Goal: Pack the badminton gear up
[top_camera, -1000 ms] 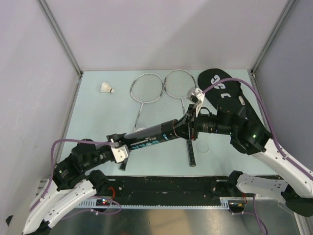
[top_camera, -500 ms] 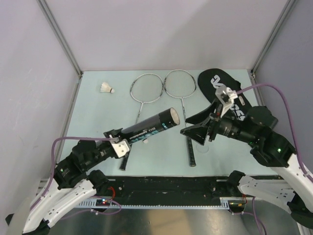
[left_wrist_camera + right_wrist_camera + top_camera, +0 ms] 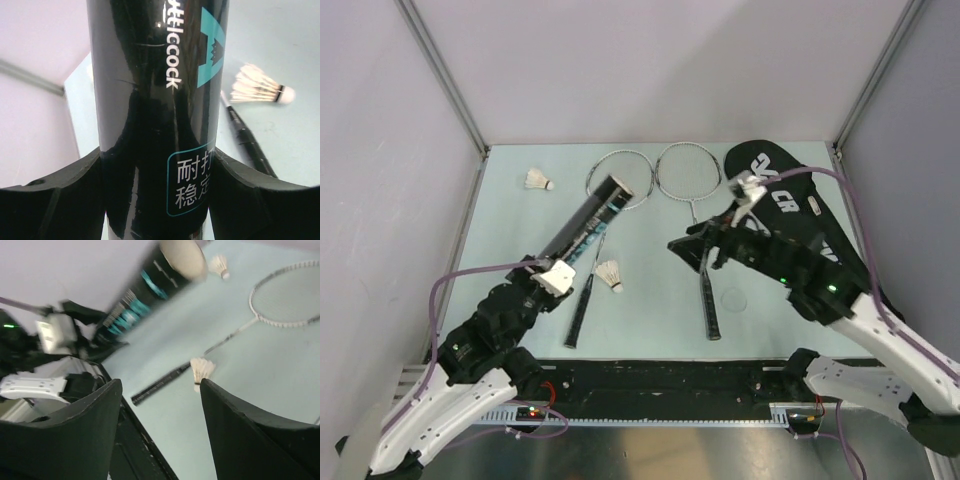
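Two lie loose on the table point(image 3: 510, 240): far shuttlecock point(image 3: 538, 180), near shuttlecock point(image 3: 610, 275). Whether the black tube point(image 3: 588, 222) holds anything, I can't tell. Left gripper point(image 3: 553, 273) grasps it aloft, lettering "ttlecock" showing; right gripper point(image 3: 690, 248) gapes empty near the bag point(image 3: 770, 162) marked "CR"

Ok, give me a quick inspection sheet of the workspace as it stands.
Surface: pale green table.
Job's things: black tube held off the table; two rackets side by side; two shuttlecocks loose on the table; black bag at far right.
Clutter: nothing seen.
Grippers: left gripper shut on the black tube; right gripper open, empty.
Cables: purple cable off each arm, the right one over the bag.
Surroundings: plain walls, metal corner posts.
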